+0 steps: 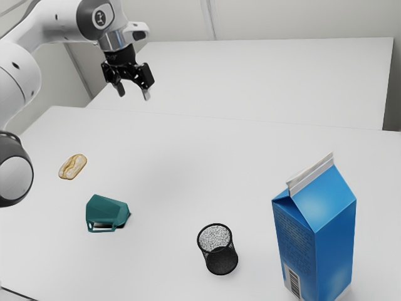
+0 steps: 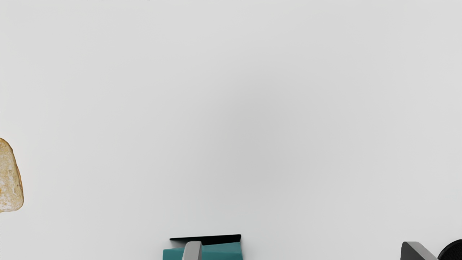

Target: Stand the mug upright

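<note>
The mug (image 1: 108, 207) is seen lying on its side on the bench (image 1: 156, 269), so it is not set upright. In the exterior view, its handle is turned toward the near side of the bench. The hand (image 1: 134, 95) is held up in the air, well above the bench, and its two fingers (image 2: 193, 251) are spread wide, with nothing gripped between them. In the wrist view, a part of the mug is covered by one fingertip, but no contact can be made out there. Near the mug, a piece of bread (image 1: 72, 167) is placed, a little farther back in the exterior view. Toward the exterior view's right, a black mesh cup (image 1: 222, 260) is found with its open end up, and to the right of it a blue carton (image 1: 332, 251) is stood upright. Between the mug and the carton, the mesh cup is seen, touched by neither.
</note>
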Tool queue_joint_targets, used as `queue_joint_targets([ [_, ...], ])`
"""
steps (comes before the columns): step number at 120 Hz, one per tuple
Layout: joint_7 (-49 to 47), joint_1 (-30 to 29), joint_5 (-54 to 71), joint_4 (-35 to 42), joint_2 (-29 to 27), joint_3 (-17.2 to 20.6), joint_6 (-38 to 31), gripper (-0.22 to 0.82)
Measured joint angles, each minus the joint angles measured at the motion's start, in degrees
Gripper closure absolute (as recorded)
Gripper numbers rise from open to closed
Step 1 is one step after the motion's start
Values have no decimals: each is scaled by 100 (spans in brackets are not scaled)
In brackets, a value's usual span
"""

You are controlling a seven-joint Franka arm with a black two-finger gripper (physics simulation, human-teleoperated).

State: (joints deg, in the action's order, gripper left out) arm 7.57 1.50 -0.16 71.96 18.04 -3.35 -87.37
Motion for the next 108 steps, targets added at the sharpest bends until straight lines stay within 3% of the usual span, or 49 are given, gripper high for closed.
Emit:
queue_joint_targets([
  [36, 5, 3, -204, 123, -13, -69, -110, 0],
  [43, 8, -7, -256, 509, -179, -111, -178, 0],
  [68, 197, -59, -674, 2196, -951, -779, -421, 0],
  [108, 1092, -148, -580, 4457, -2101, -1559, -1713, 0],
])
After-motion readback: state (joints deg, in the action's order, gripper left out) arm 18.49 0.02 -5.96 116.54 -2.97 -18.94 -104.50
